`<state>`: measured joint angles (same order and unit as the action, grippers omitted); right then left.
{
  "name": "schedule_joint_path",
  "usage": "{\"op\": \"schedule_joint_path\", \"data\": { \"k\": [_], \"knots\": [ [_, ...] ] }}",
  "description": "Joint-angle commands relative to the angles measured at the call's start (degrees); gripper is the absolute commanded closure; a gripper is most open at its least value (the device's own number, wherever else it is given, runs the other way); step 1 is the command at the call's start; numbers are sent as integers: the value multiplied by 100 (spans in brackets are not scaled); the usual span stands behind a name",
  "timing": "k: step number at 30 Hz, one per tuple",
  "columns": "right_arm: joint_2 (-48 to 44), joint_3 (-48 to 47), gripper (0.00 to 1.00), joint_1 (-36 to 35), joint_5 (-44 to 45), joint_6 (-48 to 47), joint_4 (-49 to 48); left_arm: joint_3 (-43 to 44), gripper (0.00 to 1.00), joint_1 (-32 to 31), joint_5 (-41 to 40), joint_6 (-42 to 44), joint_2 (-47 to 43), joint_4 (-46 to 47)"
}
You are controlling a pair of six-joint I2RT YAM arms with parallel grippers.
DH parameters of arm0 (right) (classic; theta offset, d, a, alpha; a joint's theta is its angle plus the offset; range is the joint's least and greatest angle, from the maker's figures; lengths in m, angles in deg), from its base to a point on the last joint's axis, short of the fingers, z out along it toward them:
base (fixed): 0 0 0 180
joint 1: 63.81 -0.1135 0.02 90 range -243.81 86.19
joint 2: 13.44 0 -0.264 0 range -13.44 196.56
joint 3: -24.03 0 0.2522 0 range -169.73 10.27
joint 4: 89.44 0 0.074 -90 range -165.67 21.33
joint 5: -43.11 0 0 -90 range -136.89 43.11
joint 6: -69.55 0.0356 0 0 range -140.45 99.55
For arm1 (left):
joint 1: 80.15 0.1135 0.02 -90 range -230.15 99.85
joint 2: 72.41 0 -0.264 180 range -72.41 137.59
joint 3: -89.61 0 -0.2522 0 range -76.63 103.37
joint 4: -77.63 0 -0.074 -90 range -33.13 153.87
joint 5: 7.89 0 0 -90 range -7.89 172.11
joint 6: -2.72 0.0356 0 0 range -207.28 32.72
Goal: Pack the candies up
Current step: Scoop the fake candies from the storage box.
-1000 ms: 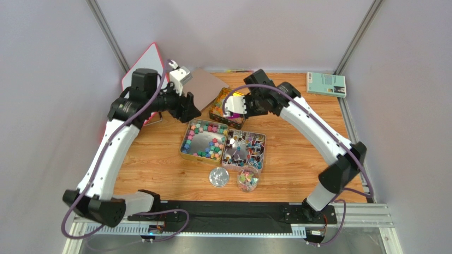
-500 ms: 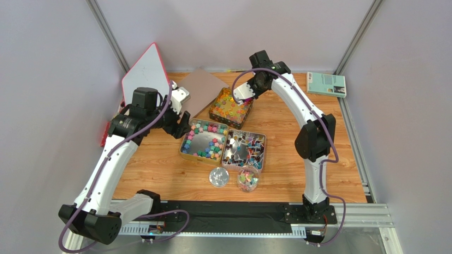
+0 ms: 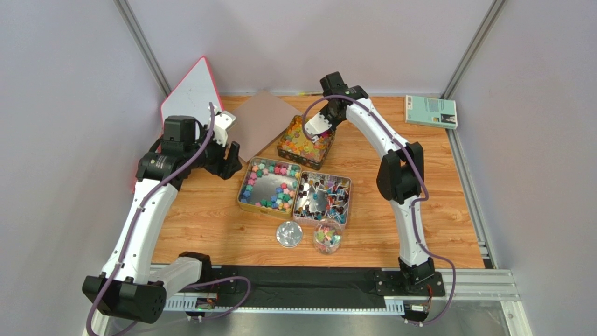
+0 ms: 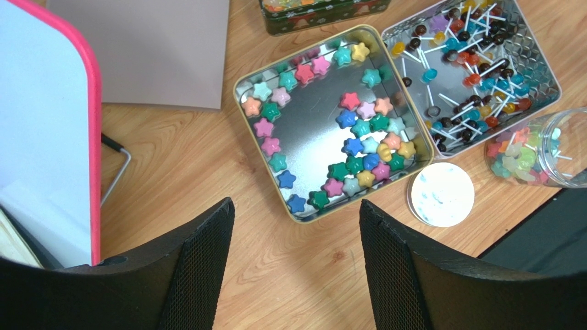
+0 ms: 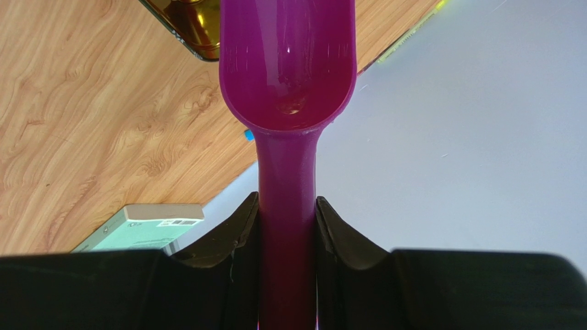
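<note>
Star-shaped pastel candies [image 4: 353, 146] lie in a gold tin [image 3: 246, 187]. A silver tin [image 3: 345, 204] beside it holds lollipops [image 4: 463, 67]. Glossy orange-yellow candies [image 3: 303, 143] fill a dark tin behind them. A clear jar [image 3: 327, 238] with mixed candies stands in front, its lid [image 4: 441, 194] beside it. My right gripper [image 5: 287, 206] is shut on the handle of the purple scoop [image 5: 287, 69]. The scoop's bowl looks empty and hangs at the far edge of the dark tin [image 5: 186, 27]. My left gripper [image 4: 296, 213] is open over bare wood, left of the gold tin.
A whiteboard with a pink-red rim [image 3: 193, 87] leans at the back left, with a brown sheet [image 3: 266, 119] flat beside it. A teal book [image 3: 430, 110] lies at the back right. Grey walls close the table on three sides.
The right gripper has carried the scoop from above the dark tin back to its far edge, the arm lowering. The left gripper has drawn back left and nearer, still open.
</note>
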<state>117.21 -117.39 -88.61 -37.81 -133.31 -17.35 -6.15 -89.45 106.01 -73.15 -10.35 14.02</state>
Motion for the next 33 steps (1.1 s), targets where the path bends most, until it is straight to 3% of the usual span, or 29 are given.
{"op": "schedule_joint_path", "data": {
  "k": [1, 11, 15, 24, 33],
  "knots": [
    [-267, 169, 100, 150, 314, -2615, -304, -104, 27, 130, 106, -147, -203, 142],
    [-716, 1014, 100, 335, 349, -4129, -269, -385, 28, 587, 335, -543, -431, 414],
    [-655, 814, 100, 326, 287, -4647, -7, -473, 28, 763, 422, -727, -528, 528],
    [-277, 162, 100, 54, 173, -4684, 907, -737, 28, 1307, 528, -1070, -739, 731],
    [-348, 681, 100, -104, 270, -4684, 838, -781, 28, 1642, 554, -1167, -854, 696]
  ]
}}
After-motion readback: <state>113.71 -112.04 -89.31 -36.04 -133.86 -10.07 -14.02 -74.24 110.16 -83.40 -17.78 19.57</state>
